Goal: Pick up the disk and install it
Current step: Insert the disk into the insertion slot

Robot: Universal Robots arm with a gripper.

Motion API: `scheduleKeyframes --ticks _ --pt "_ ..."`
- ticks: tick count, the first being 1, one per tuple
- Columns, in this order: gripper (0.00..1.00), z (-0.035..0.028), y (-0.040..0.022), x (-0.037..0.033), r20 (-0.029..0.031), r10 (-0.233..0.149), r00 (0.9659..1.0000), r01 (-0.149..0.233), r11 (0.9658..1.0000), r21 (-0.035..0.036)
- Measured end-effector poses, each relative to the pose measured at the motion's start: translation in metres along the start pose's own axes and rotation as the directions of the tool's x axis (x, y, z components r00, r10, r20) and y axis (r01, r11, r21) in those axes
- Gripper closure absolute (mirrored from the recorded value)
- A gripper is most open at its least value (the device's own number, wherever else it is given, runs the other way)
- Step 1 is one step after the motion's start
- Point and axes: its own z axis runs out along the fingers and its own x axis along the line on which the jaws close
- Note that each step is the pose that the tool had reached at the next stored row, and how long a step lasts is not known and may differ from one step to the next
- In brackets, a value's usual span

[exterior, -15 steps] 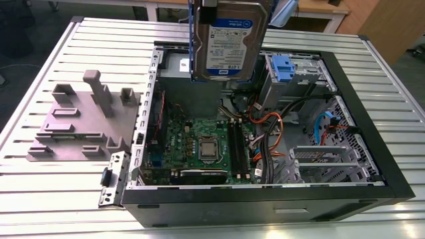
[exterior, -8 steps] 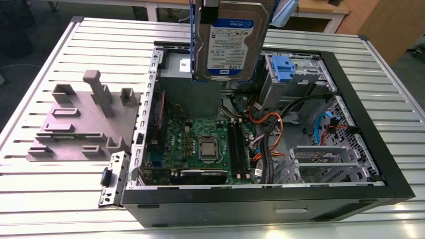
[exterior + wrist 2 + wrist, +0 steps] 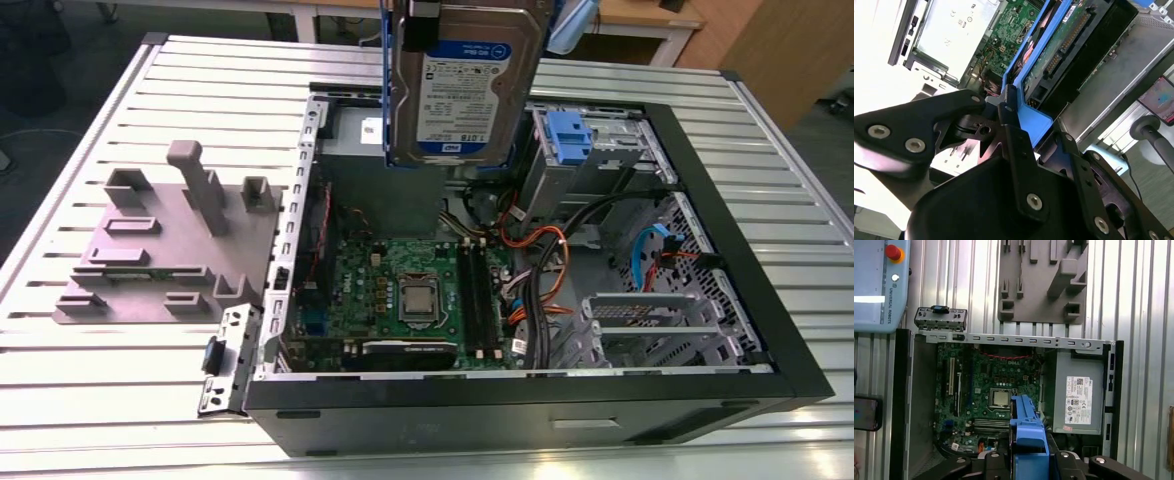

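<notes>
The disk (image 3: 467, 90) is held upright in the air above the open computer case (image 3: 742, 250), with its labelled face turned toward the exterior view. Its lower edge is seen over the far end of the motherboard (image 3: 400, 290). In the second wrist view the gripper (image 3: 1004, 107) is shown with its jaws clenched on the disk's blue rail (image 3: 1029, 120). The case is laid on the ribbed tabletop (image 3: 107, 400), and a grey fixture plate (image 3: 147, 260) is set beside it at the exterior view's left.
</notes>
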Motion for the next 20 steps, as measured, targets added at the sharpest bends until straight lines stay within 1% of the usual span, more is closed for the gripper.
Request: scheduleKeyframes --ticks 2,15,20 --pt "0.64 -0.0001 0.0001 0.001 -0.0001 0.0 1.0 0.0 1.0 -0.0001" --pt "0.64 0.0 0.0001 0.0019 0.0 0.0 1.0 0.0 1.0 -0.0001" --pt "0.64 0.0 0.0001 0.0039 -0.0001 0.0 1.0 0.0 1.0 0.0"
